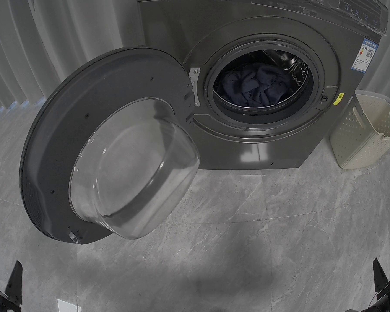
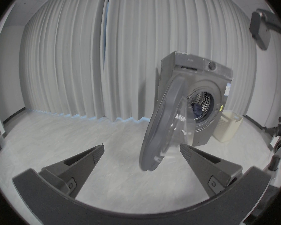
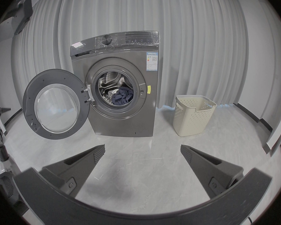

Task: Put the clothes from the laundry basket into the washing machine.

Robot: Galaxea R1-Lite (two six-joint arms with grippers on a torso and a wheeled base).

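Left claw (image 2: 141, 146): fingers spread wide, nothing between them and nothing touched; it hangs low over the floor, well short of the machine, and shows as dark tips at the head view's lower left corner
Right claw (image 3: 142, 146): also spread wide, holding nothing and touching nothing; low over the floor, facing the machine and the basket from a distance
Floor (image 1: 255, 239): grey marbled tiles, glossy, with thin joints
Door (image 1: 73, 122): round and dark grey, swung fully open toward the robot's left on a hinge at the left edge of the opening; its clear glass bowl (image 1: 134, 170) bulges toward the robot
Washing machine (image 1: 247, 152): dark grey front-loader standing on the floor, with clear film over the control panel on top, a blue and white label at the upper right of the front and a small yellow tag right of the opening
Clothes (image 1: 255, 87): dark navy fabric, crumpled in a heap, lying inside the drum at its bottom; the shiny metal drum wall shows above the heap
Laundry basket (image 1: 355, 144): cream plastic with perforated walls and handle slots, upright on the floor just to the right of the machine; its inner walls show from the rim down, and its bottom is hidden by the near wall
Curtain (image 3: 203, 41): pale and pleated, hanging behind the machine and the basket
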